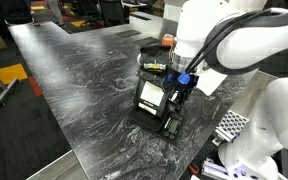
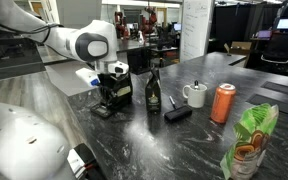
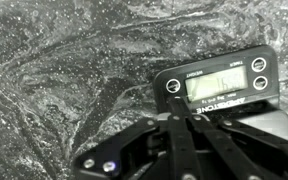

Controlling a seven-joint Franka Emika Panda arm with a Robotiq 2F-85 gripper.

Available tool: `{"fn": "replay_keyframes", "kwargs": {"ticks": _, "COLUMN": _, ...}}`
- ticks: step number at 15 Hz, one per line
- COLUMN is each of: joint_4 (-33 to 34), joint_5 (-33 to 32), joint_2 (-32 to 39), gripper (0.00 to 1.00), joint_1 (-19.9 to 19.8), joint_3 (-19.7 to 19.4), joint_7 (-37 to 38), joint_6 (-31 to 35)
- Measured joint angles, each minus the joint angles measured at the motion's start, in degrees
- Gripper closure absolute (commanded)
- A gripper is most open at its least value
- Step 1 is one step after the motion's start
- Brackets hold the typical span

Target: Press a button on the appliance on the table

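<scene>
The appliance (image 1: 151,96) is a flat black digital scale with a pale-labelled black package on top, standing on the marble table (image 1: 74,80) near its edge. It also shows in an exterior view (image 2: 106,102). In the wrist view its control section (image 3: 216,88) fills the right side, with a pale display and round buttons at the corners. My gripper (image 3: 177,118) is shut and holds nothing. Its fingertips sit at the near edge of the control section, just below the display. In both exterior views the gripper (image 1: 178,92) (image 2: 112,84) is low over the appliance.
A dark bottle (image 2: 153,90), a white mug (image 2: 195,94), an orange can (image 2: 223,103), a small black object (image 2: 177,116) and a green bag (image 2: 249,140) stand on the table beside the appliance. A small orange object (image 1: 167,42) lies behind it.
</scene>
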Motion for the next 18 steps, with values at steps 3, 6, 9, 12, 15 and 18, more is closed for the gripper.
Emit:
{"fn": "replay_keyframes", "kwargs": {"ticks": 3, "joint_4": 0.1, "joint_5": -1.0, "joint_2": 1.2, "gripper": 1.00, "joint_1": 0.0, "joint_3": -0.1, "joint_7": -1.6, "joint_6": 0.2}}
{"fn": "replay_keyframes", "kwargs": {"ticks": 6, "joint_4": 0.1, "joint_5": -0.9, "joint_2": 1.5, "gripper": 1.00, "joint_1": 0.2, "joint_3": -0.3, "joint_7": -3.8, "joint_6": 0.2}}
{"fn": "replay_keyframes", "kwargs": {"ticks": 9, "joint_4": 0.1, "joint_5": 0.2, "joint_2": 1.9, "gripper": 1.00, "joint_1": 0.8, "joint_3": -0.5, "joint_7": -5.1, "joint_6": 0.1}}
{"fn": "replay_keyframes", "kwargs": {"ticks": 12, "joint_4": 0.1, "joint_5": 1.2, "joint_2": 2.7, "gripper": 1.00, "joint_1": 1.1, "joint_3": -0.6, "joint_7": -5.4, "joint_6": 0.1}}
{"fn": "replay_keyframes", "kwargs": {"ticks": 15, "joint_4": 0.1, "joint_5": 1.3, "joint_2": 3.5, "gripper": 1.00, "joint_1": 1.1, "joint_3": -0.7, "joint_7": -5.4, "joint_6": 0.1}}
{"fn": "replay_keyframes", "kwargs": {"ticks": 18, "joint_4": 0.1, "joint_5": 1.3, "joint_2": 4.3, "gripper": 1.00, "joint_1": 1.1, "joint_3": -0.7, "joint_7": -5.4, "joint_6": 0.2}}
